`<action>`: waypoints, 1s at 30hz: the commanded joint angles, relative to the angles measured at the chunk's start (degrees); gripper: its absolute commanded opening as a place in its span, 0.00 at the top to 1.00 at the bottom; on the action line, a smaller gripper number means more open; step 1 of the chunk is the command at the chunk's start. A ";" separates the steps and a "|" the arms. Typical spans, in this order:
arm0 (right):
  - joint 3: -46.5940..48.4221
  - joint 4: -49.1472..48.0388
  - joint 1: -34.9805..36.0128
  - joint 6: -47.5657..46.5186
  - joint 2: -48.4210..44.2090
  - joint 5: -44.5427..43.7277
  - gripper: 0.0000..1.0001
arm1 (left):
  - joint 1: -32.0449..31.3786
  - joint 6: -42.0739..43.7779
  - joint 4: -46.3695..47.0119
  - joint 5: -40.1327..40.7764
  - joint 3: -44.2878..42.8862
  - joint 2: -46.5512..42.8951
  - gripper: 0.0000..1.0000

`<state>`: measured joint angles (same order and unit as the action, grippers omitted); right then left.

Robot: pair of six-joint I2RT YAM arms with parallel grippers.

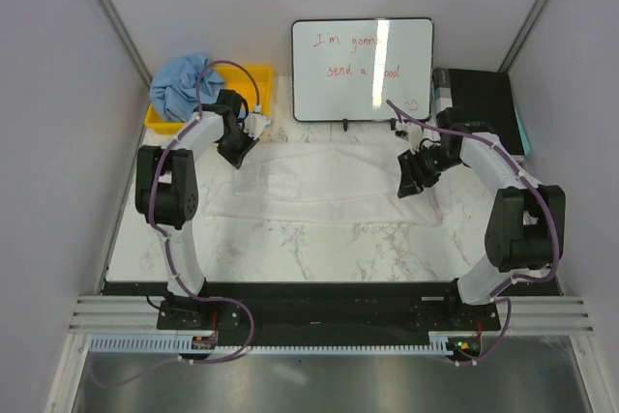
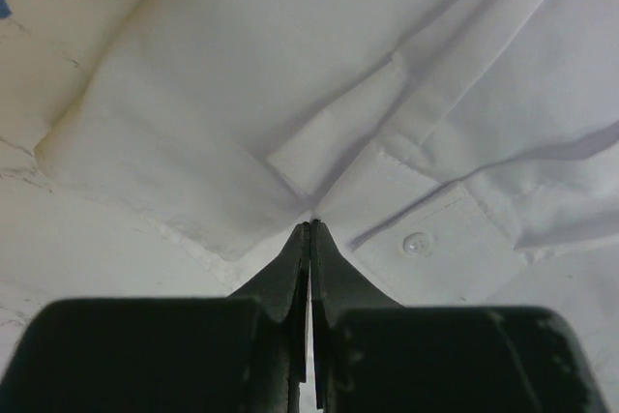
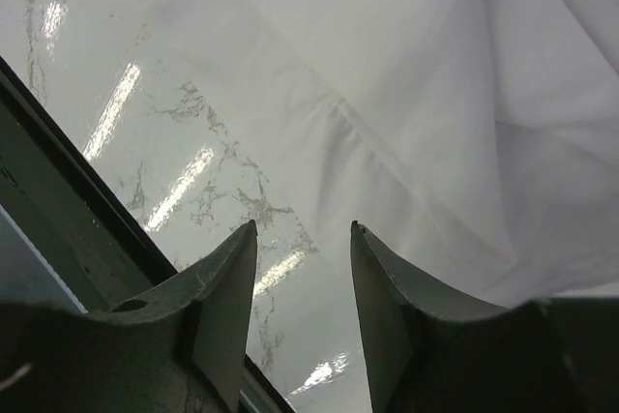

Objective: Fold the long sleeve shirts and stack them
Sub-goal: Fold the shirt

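Okay, top view: whiteboard (image 1: pixel 363 70) at the back, red handwriting reads "I'm gonn…" over "send a …ood", with a glare stripe washing out some letters. No other text is legible. The white shirt (image 1: pixel 319 181) is spread flat across the middle of the marble table (image 1: pixel 319 249). The blue shirt (image 1: pixel 184 84) is bunched up in the yellow bin (image 1: pixel 263 79) at back left. The left gripper (image 1: pixel 235 152) sits over the white shirt's back-left corner, just beside the bin. The right gripper (image 1: pixel 411 181) is at the shirt's right edge.

Left wrist view: the left gripper's fingers (image 2: pixel 290 268) are pressed together. Their tips touch the white cloth where a cuff and a placket meet, near a small clear button (image 2: pixel 416 243). Can't tell if any cloth is pinched between them.

Right wrist view: the right gripper's jaws stand apart, roughly half spread, with nothing between them. They hover over bare marble next to the white shirt's edge, which fills the upper right.
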<state>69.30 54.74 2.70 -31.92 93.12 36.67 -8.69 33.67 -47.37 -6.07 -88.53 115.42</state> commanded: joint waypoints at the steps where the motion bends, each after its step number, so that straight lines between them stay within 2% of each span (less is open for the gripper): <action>1: 3.91 -6.03 -0.24 5.80 2.06 0.34 0.49 | 0.34 2.89 3.16 1.49 -2.08 0.60 0.94; 3: 4.88 -8.50 0.55 8.09 3.29 -0.01 0.50 | 0.78 2.98 3.25 0.71 -2.17 0.08 0.82; 4: 5.23 -10.42 1.34 10.02 3.64 -0.19 0.51 | 0.95 2.89 3.17 -0.60 -2.08 -0.36 0.71; 8: 5.85 -12.46 3.19 12.32 6.02 -1.68 0.53 | 2.53 2.98 3.17 -4.30 -1.91 -3.96 0.55; 10: 4.97 -13.87 4.67 12.67 7.07 -3.61 0.53 | 2.80 6.12 2.90 -7.10 -1.65 -6.25 0.48; 16: 3.83 -17.91 5.91 14.78 11.98 -9.06 0.54 | 2.80 11.41 2.73 -11.78 0.03 -8.63 0.41; 24: 1.55 -19.67 6.79 14.17 15.51 -13.11 0.54 | 2.45 17.83 2.46 -13.44 -0.33 -4.68 0.41; 30: 0.22 -19.59 7.23 13.03 16.30 -14.43 0.53 | 1.75 21.52 2.46 -11.78 5.99 -3.79 0.42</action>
<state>71.05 36.36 9.39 -18.33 108.51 25.10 -6.33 49.89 -44.66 -17.06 -86.70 110.87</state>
